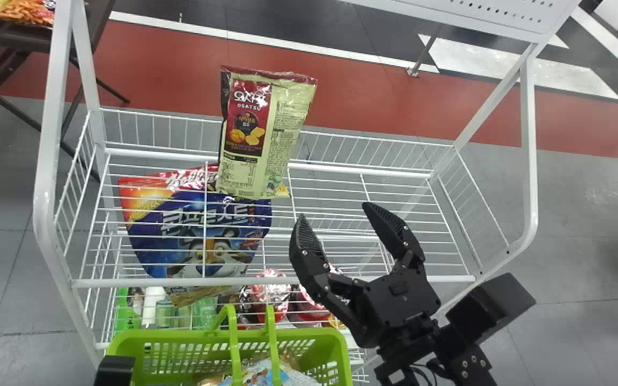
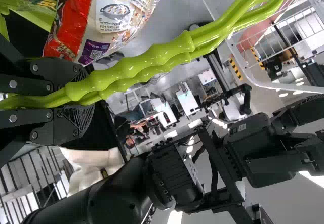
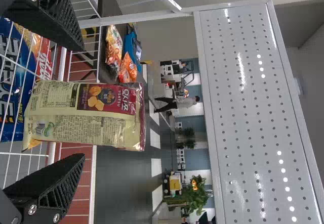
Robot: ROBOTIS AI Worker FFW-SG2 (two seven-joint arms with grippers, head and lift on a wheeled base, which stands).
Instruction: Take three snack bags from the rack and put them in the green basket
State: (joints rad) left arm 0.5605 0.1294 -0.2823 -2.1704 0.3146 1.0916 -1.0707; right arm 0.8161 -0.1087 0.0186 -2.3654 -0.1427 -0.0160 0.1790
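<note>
Closest to the cam is the bright green plastic basket w/ slotted sides point(image 1: 153, 343), w/ crinkly plastic snack bags point(image 1: 282, 375) inside. The left gripper point(image 2: 83, 98) is clamped on the 2 wavy green plastic handles point(image 2: 147, 64), its fingers closed around them.

A bit further out, the right gripper point(image 1: 336, 213) is over the front part of the white wire rack point(image 1: 341, 280). Its 2 ridged black fingers are spread wide w/ nothing btwn the pads, so it's got hold of 0 things rn.

The tall pale-yellow and maroon foil snack bag point(image 1: 266, 139) stands upright on the rack, just past the open fingertips and not touching them. Near its foot there's a big blue snack bag w/ a cartoon tiger and a red top point(image 1: 196, 230), seen thru the wires. Lower down, behind the basket, are red round-topped packs point(image 1: 271, 295) plus a white bottle point(image 1: 153, 303) & some green bottles point(image 1: 204, 311).

Way past the rack, off to the left, there's a dark folding table point(image 1: 30, 40) w/ orange & yellow snack packs point(image 1: 24, 13) on top.
</note>
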